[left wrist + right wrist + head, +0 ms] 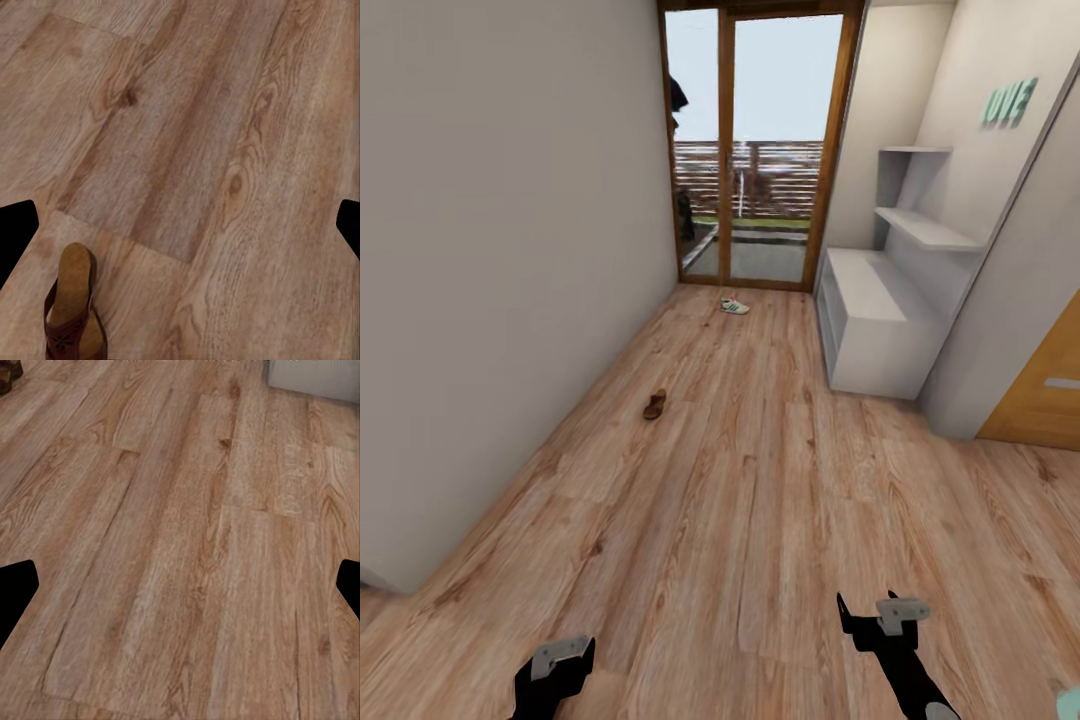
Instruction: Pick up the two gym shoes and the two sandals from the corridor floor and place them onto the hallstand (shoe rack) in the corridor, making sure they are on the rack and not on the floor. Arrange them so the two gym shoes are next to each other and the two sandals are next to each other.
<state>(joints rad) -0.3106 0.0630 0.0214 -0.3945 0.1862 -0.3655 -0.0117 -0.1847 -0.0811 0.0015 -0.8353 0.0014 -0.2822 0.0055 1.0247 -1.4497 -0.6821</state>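
Observation:
One cream-white gym shoe [735, 306] with green stripes lies on the corridor floor [760, 480] far ahead, near the glass door. A dark brown sandal [655, 404] lies closer, towards the left wall. The pale grey hallstand [875, 315] stands against the right wall, its flat top bare. My left gripper [555, 665] and right gripper [875, 615] hang low at the near edge, both far from the shoes. The left wrist view has a brown sandal [71, 307] with a tan footbed on the planks, beyond the open left gripper [180, 225]. The right gripper [180, 585] is open over bare planks.
A wood-framed glass door [760, 140] closes the far end of the corridor. A plain wall [490, 250] runs along the left, and an orange-brown door [1045, 385] sits at the right. Floating shelves [925, 228] rise above the hallstand. The pale foot of a unit [315, 375] shows in the right wrist view.

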